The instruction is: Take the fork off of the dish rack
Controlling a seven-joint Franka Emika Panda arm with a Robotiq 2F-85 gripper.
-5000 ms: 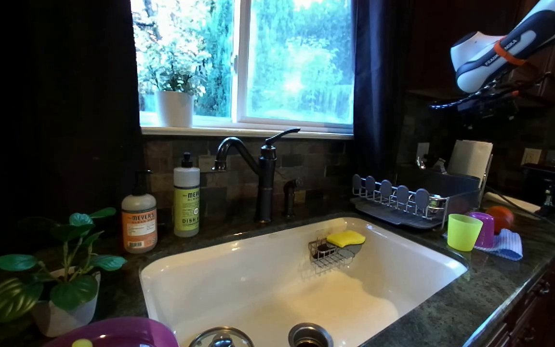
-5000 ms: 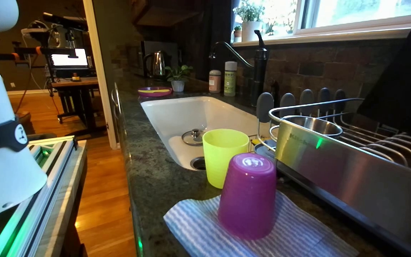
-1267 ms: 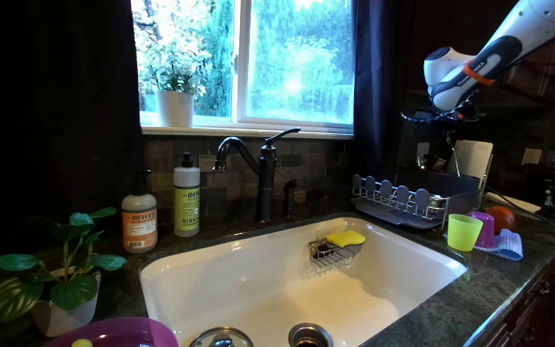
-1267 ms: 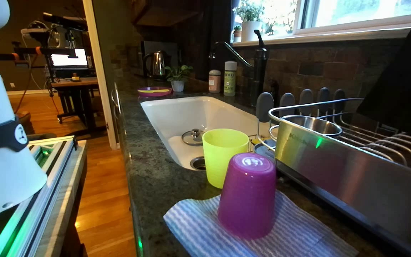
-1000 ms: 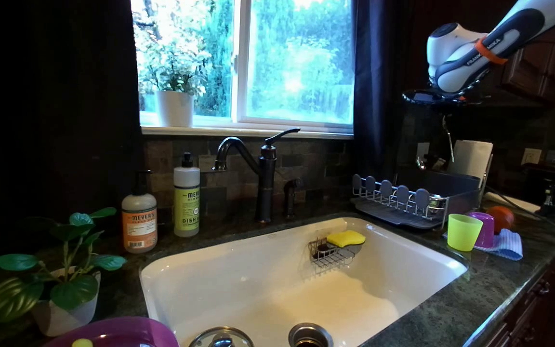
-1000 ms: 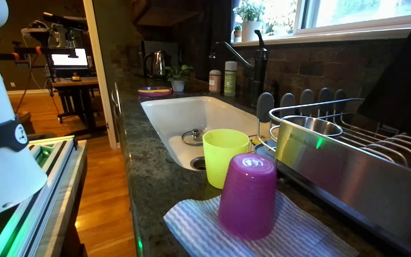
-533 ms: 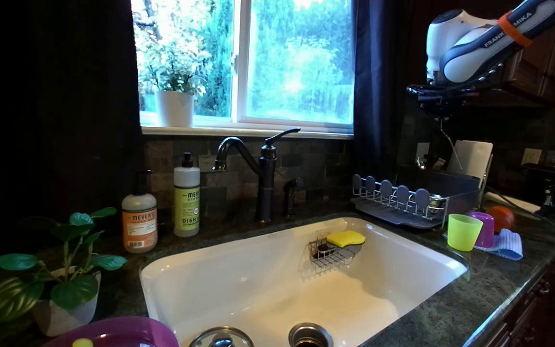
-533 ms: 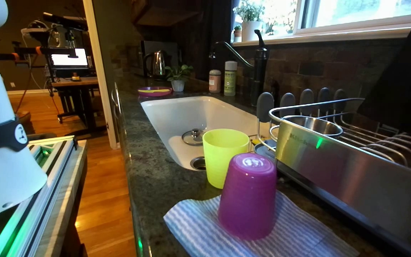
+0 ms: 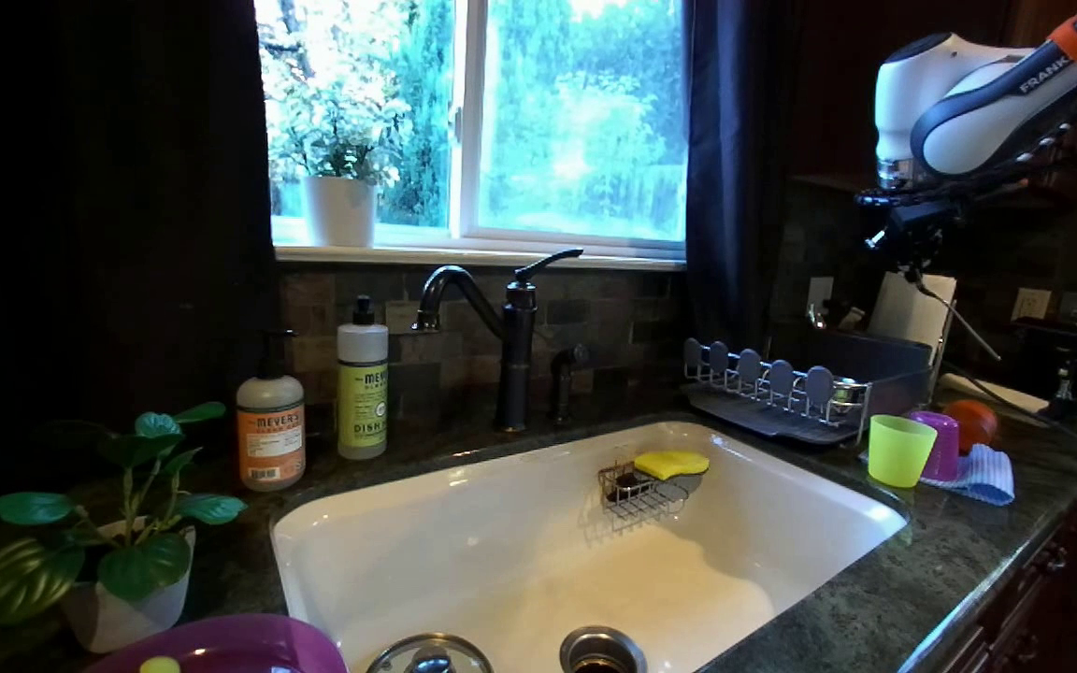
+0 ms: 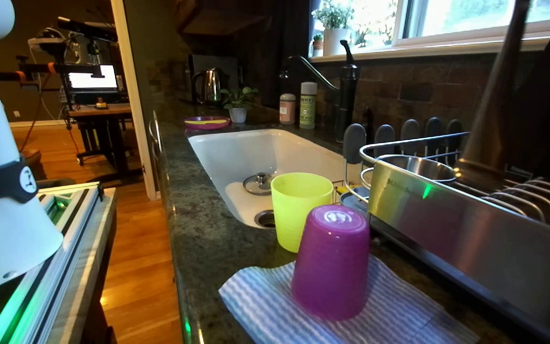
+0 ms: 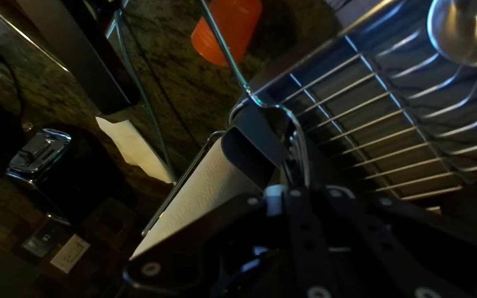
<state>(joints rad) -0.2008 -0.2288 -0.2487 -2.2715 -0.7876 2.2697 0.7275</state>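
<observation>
In an exterior view my gripper [image 9: 914, 273] hangs above the right end of the dish rack [image 9: 782, 383]. It is shut on the fork [image 9: 969, 327], a thin silver piece slanting down to the right. The wrist view shows that fork [image 11: 256, 99] edge-on, its long handle pointing away past the corner of the rack [image 11: 371, 99]; the end at my gripper [image 11: 311, 191] is dark and partly hidden. A blurred brown streak crosses the rack in an exterior view; I cannot tell which part it is.
A yellow-green cup [image 10: 301, 210] and an upturned purple cup [image 10: 333, 263] on a striped cloth [image 10: 265, 301] stand beside the rack. An orange cup [image 11: 232, 29], a paper towel roll [image 11: 199, 198] and a toaster [image 11: 39, 153] lie around it. The white sink [image 9: 520, 523] is alongside.
The arm rose, then swung right and lower. The fork, hanging nearly straight down a second ago, now slants to the right. Five seconds ago no fork showed under the gripper.
</observation>
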